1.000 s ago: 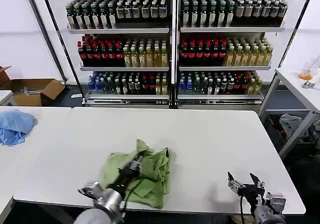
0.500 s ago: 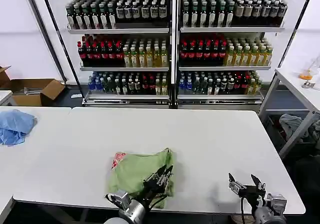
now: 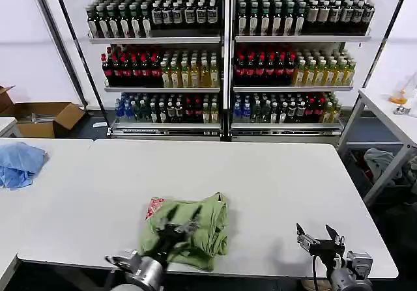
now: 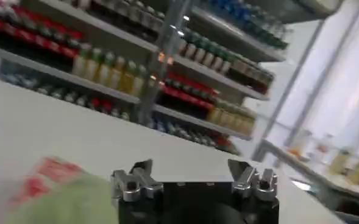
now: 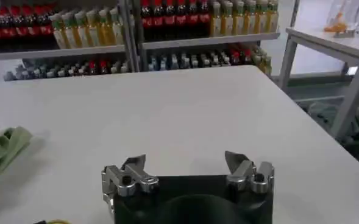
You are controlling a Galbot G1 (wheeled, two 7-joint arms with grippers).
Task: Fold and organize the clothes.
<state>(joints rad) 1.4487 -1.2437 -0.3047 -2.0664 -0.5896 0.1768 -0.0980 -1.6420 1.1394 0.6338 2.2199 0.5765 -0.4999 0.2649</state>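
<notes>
A tall shelving unit [image 3: 225,56] stands beyond the far edge of the white table [image 3: 273,187], its tiers packed with rows of bottles [image 3: 287,66]: dark ones on top, red and yellow-green ones in the middle, mixed colours on the lowest tier. At the far left an open cardboard box [image 3: 45,118] sits on the floor; what it holds cannot be made out. A crumpled blue cloth [image 3: 19,163] lies on the neighbouring table at the left. The green shirt [image 3: 199,229] lies bunched in a rough folded heap near the front edge of the white table, left of centre, with a patch of pink-red print [image 3: 154,207] showing at its far left corner. The left gripper [image 3: 174,226] is over the near left part of the shirt, its dark fingers spread apart above the fabric with nothing clamped between them; whether the tips touch the cloth cannot be told. In the left wrist view the two metal fingers [image 4: 133,181] stand wide apart, with the green fabric [image 4: 69,201] and its pink print just beside one of them. The right gripper [image 3: 319,237] sits at the near right edge of the table, well apart from the shirt, fingers spread wide and empty. In the right wrist view its fingers [image 5: 127,173] hover over bare tabletop, with an edge of the shirt [image 5: 2,149] off to the left
</notes>
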